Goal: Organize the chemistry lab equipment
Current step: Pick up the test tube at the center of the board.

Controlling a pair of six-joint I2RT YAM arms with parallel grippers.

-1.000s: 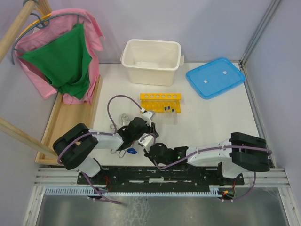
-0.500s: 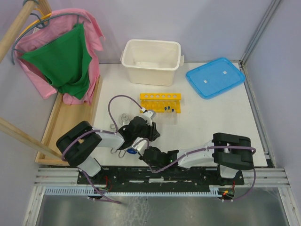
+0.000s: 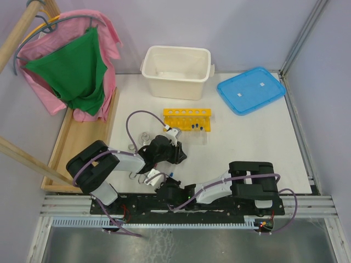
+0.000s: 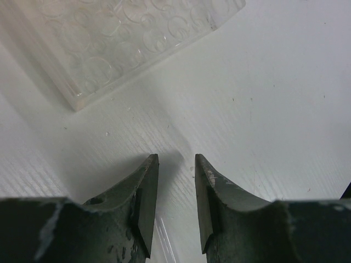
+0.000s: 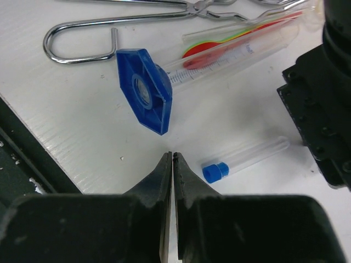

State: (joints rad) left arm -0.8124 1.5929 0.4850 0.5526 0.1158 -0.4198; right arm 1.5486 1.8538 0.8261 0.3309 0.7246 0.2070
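Early days; tube (image 5: 249, 156) and tongs (image 5: 193, 7) lie loose; left gripper (image 4: 174, 203) half-open, empty; right gripper (image 5: 172, 164) closed on nothing.

Nothing could be read. The big clear tube (image 5: 241, 52) with the blue foot carried printed scale marks, its figures too small to make out.

rack: yellow test-tube rack (image 3: 188, 113) upright at mid-table, blue-capped tubes (image 3: 197, 127) at its front | small tube (image 5: 244, 159): clear, blue cap, lying flat | measuring cylinder (image 5: 241, 49): blue hexagonal foot, lying on its side near small tube | metal tongs (image 5: 109, 24): flat, beyond cylinder
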